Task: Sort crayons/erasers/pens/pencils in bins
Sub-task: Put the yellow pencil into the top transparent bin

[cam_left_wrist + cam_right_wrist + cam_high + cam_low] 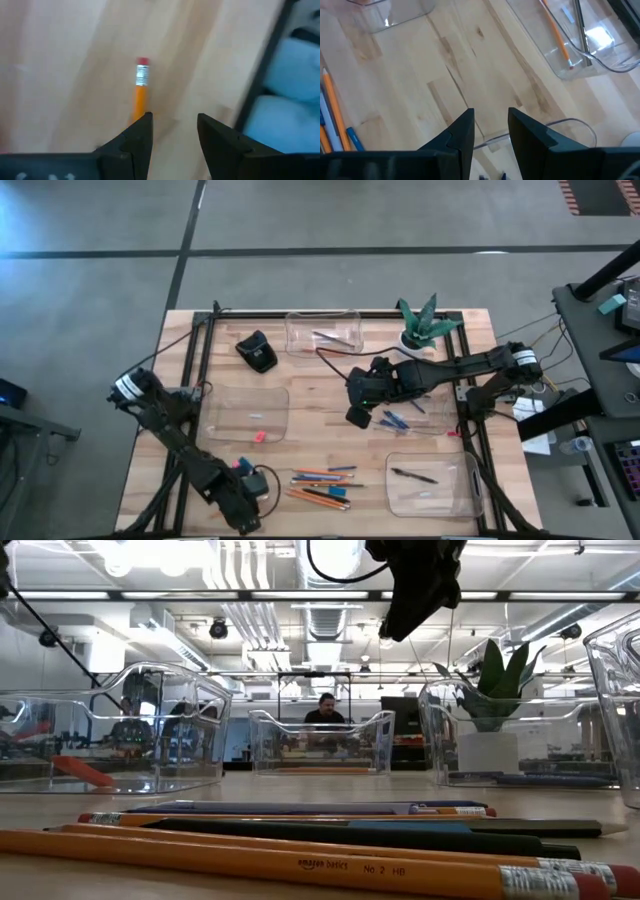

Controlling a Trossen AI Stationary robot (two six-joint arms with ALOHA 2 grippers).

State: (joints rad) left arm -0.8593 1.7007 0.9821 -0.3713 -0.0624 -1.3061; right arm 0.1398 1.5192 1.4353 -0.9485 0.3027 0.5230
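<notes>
Orange pencils and dark pens (320,486) lie in a loose pile on the wooden table near its front edge. My left gripper (174,120) stands open just above the table at the near left. One pencil's eraser end (142,80) sticks out beyond one fingertip, and the rest of that pencil is hidden behind the finger. My right gripper (491,116) hangs open and holds nothing, high over the table's middle (357,417). Blue pens (398,418) lie beside it. A pink eraser (258,436) lies at the left bin (245,412).
Clear bins (432,420) stand at the far middle (322,332), at the right under my right arm and at the near right (430,485), the last with a black pen (413,475). A black lump (258,352) and a potted plant (420,325) stand at the back.
</notes>
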